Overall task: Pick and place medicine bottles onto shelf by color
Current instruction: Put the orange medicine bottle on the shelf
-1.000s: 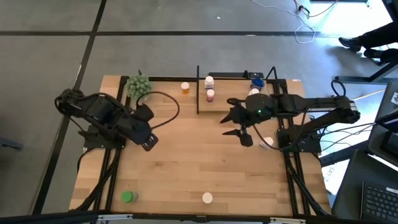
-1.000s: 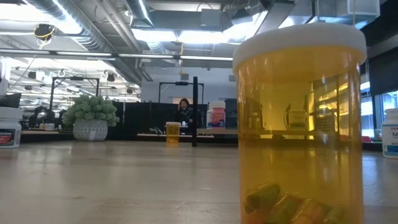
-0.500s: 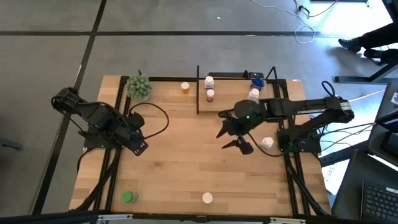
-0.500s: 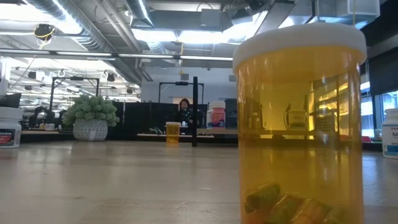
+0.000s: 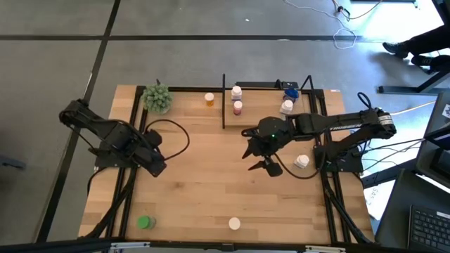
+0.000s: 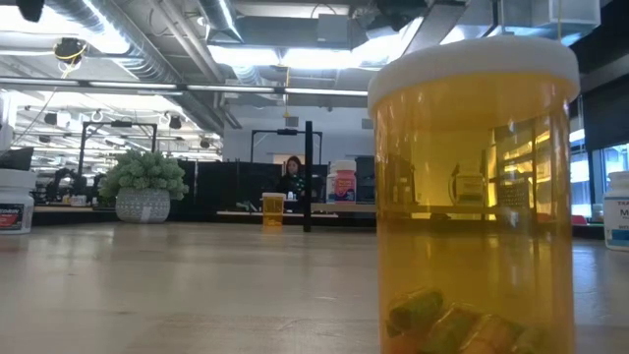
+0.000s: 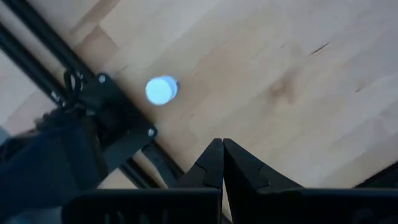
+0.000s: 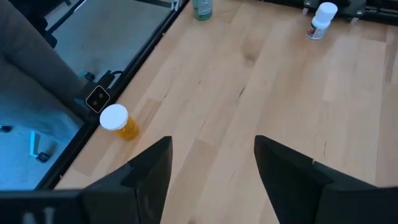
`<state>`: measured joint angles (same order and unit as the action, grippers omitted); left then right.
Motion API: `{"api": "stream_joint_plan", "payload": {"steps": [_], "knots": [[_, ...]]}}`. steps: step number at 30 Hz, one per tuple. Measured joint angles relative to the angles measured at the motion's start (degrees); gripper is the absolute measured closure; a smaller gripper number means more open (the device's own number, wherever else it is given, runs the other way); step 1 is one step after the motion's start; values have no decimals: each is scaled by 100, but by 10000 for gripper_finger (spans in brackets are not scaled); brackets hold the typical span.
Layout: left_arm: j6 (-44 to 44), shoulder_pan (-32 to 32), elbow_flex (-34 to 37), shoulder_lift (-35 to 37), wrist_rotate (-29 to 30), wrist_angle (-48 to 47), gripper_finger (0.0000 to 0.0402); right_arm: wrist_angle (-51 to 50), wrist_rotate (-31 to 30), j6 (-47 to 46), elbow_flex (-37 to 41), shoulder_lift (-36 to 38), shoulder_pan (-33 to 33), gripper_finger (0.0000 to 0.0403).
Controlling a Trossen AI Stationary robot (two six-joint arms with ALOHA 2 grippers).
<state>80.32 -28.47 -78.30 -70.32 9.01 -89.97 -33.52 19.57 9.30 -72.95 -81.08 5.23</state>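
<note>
over mid table, r gripper [image 5: 257, 157] fingers spread, empty; l gripper [image 5: 159, 169] fingers closed.

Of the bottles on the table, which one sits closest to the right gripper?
The white-capped bottle just beside the open right gripper, toward the table's right edge. The other bottles stand off at the shelf or along the near edge.

Four bottles [image 5: 237, 100] on the shelf [image 5: 264, 112] at the table's [image 5: 204, 183] back edge, plant [image 5: 157, 98] left of it.
</note>
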Motion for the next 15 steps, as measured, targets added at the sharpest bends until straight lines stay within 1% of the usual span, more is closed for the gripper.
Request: {"api": "stream_joint_plan", "payload": {"steps": [3, 6, 10, 13, 15], "knots": [[332, 24, 183, 0, -104, 0, 401, 0, 0, 5, 0, 0, -2, 173], [407, 81, 394, 0, -198, 0, 401, 0, -2, 1, 0, 0, -7, 173], [295, 243, 701, 0, -435, -1, 401, 8, 2, -164, 0, 0, -7, 173], [33, 323, 867, 0, -444, 13, 401, 19, 32, -88, 0, -5, 1, 173], [-148, 391, 937, 0, -383, 45, 401, 5, 216, 72, 0, -19, 44, 173]]}}
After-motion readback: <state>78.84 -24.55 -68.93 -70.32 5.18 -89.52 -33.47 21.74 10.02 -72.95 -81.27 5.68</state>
